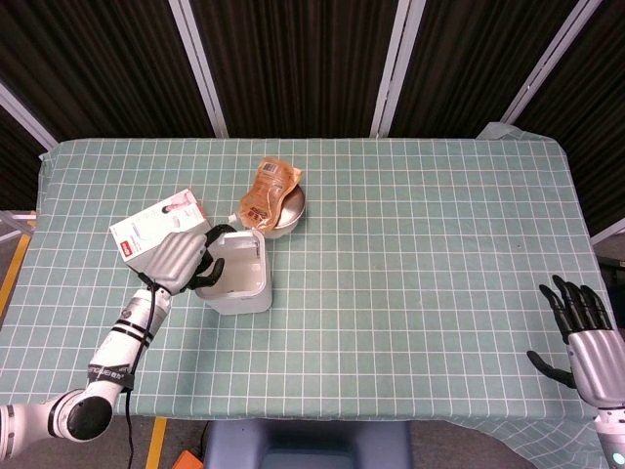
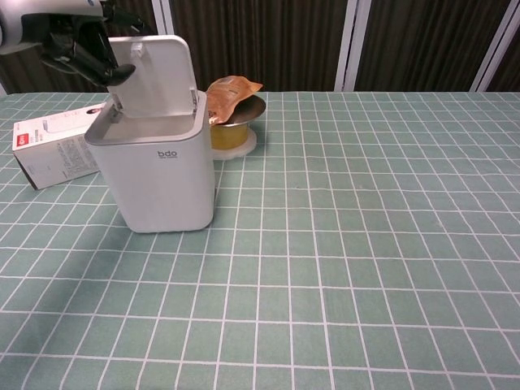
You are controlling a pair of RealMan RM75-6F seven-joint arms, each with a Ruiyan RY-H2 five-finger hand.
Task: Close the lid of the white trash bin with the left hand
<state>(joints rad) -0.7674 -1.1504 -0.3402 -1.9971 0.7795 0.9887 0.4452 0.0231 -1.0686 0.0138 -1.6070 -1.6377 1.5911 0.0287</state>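
On the green grid-check tablecloth [image 1: 410, 254], the boxy white plastic trash bin [image 2: 158, 175] sits left of centre, its flat lid [image 2: 154, 73] tipped partway up. Left hand [image 1: 181, 256] has curled dark fingers [image 2: 85, 61] against the lid. Right hand [image 1: 586, 332] hangs spread, holding nothing. Behind the bin, a round metal bowl [image 1: 290, 210] holds a crinkly orange pouch [image 1: 266, 188].

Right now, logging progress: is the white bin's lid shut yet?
Not yet. The lid stands raised above the bin, its rim uncovered; the left hand is at its upper edge.
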